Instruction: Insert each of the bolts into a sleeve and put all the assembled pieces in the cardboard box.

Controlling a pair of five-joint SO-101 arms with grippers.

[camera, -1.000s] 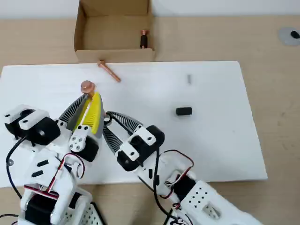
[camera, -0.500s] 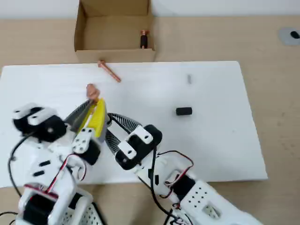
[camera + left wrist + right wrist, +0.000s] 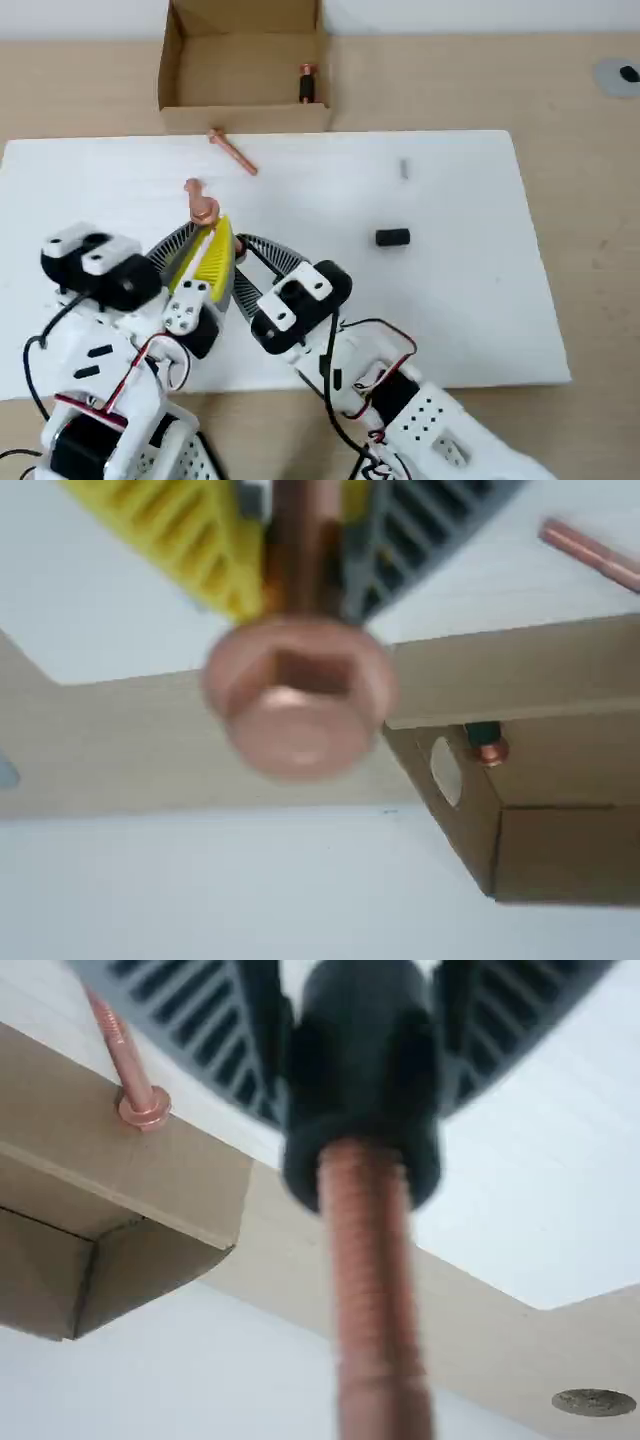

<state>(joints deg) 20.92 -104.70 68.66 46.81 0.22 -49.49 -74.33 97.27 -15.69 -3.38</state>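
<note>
Down in the lower left of the high view, the left gripper (image 3: 212, 226) is clenched on a copper bolt (image 3: 204, 210), with the flanged head sticking out just past the yellow and grey fingertips. The left wrist view shows that head (image 3: 300, 695) close up, the shank pinched between the two fingers.

Just to the right, nearly touching, the right gripper (image 3: 237, 254) grasps a black sleeve (image 3: 360, 1070). A copper threaded shaft (image 3: 372, 1290) pokes out of the sleeve's far end. Whether that shaft belongs to the bolt in the left gripper, I cannot tell.

Above both grippers, a loose bolt (image 3: 233, 153) lies slantwise on the white mat (image 3: 450, 300), its head against the front wall of the cardboard box (image 3: 245, 118) in the upper left of the frame. Inside the box, near its right wall, rests one assembled piece (image 3: 306, 83).

Further right, mid-frame, a second black sleeve (image 3: 392, 237) lies alone on the mat, well apart from both arms.
</note>
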